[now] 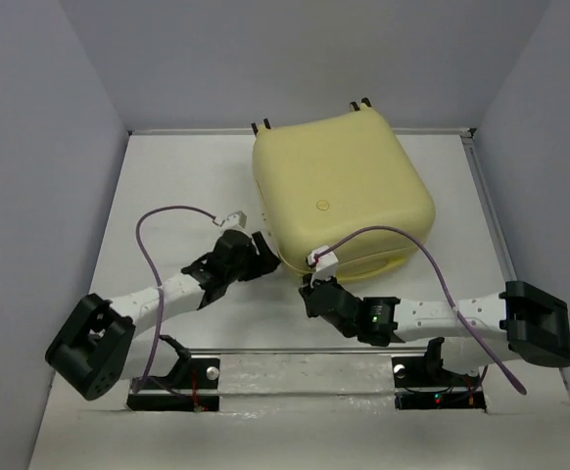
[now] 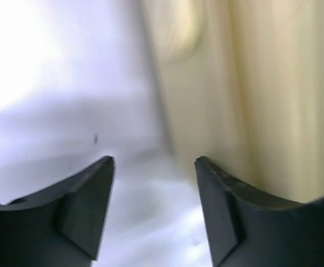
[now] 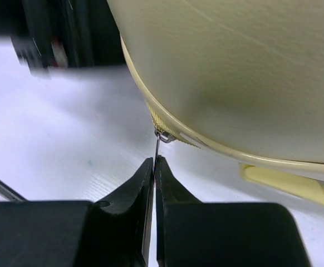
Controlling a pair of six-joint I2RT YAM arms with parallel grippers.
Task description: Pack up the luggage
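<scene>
Toward the back of the white table [image 1: 167, 186], seen from above: large pale-yellow hard-shell suitcase [image 1: 344, 191] with rounded corners, lying flat, lid facing up, small dark wheels [image 1: 261, 125] at the far edge. Left gripper [image 1: 262, 250] just beside its near-left corner. Right gripper [image 1: 312, 292] at the near edge, close against the seam.

Over to the left wrist: left gripper [image 2: 153, 161] released, dark fingers spread, nothing between them but bare table. Suitcase [image 2: 251, 100] shell blurred and close on the right, contact impossible to judge.

Then the right wrist: right gripper [image 3: 154, 161] clenched on a thin silver metal zipper pull [image 3: 157, 147], linked to the slider at the curved seam of the suitcase [image 3: 234, 67].

Likely trouble from here:
- Thin pull slipping out of the pinch if tugged at an angle to the seam.
- Slider jamming where the track bends round the corner.
- Whole case skidding over the smooth table under the pull, with no second grip bracing it.

No brand, label or readable writing anywhere. Only a small round mark [image 1: 319, 206] on the lid, too small to make out.
</scene>
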